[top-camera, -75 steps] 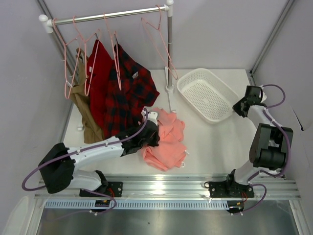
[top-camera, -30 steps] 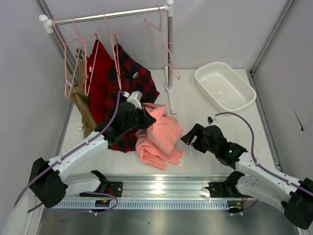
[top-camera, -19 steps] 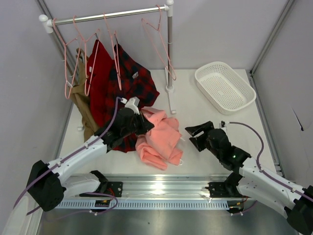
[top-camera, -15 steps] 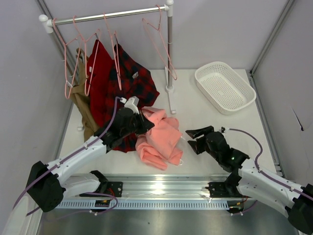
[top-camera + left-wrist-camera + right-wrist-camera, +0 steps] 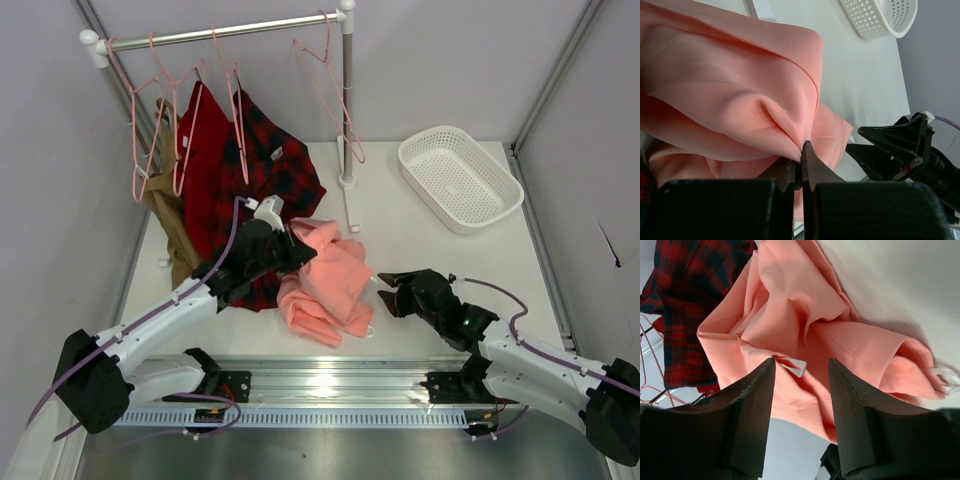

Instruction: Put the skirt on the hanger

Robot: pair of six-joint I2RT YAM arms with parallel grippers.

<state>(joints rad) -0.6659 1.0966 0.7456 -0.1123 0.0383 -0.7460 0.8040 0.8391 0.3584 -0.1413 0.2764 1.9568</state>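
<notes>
The salmon-pink skirt point(image 5: 330, 280) lies bunched on the table in front of the rail. My left gripper point(image 5: 293, 243) is shut on a fold of the skirt point(image 5: 740, 95) and holds that edge raised. My right gripper point(image 5: 382, 288) is open just right of the skirt, jaws facing it. In the right wrist view the skirt point(image 5: 820, 325) and its small white label point(image 5: 799, 366) lie between the open fingers. Several pale-pink wire hangers hang on the white rail; an empty hanger point(image 5: 328, 85) hangs near the rail's right post.
A red-and-black plaid shirt point(image 5: 262, 180), a plain red garment point(image 5: 200, 150) and a tan garment point(image 5: 172, 225) hang at the left. A white perforated basket point(image 5: 460, 178) stands at back right. The rail's post point(image 5: 346, 100) stands behind the skirt.
My right arm has swung from the basket side to the table front and closed in on the skirt's right edge. My left gripper lifted the skirt's fold and now holds still.
</notes>
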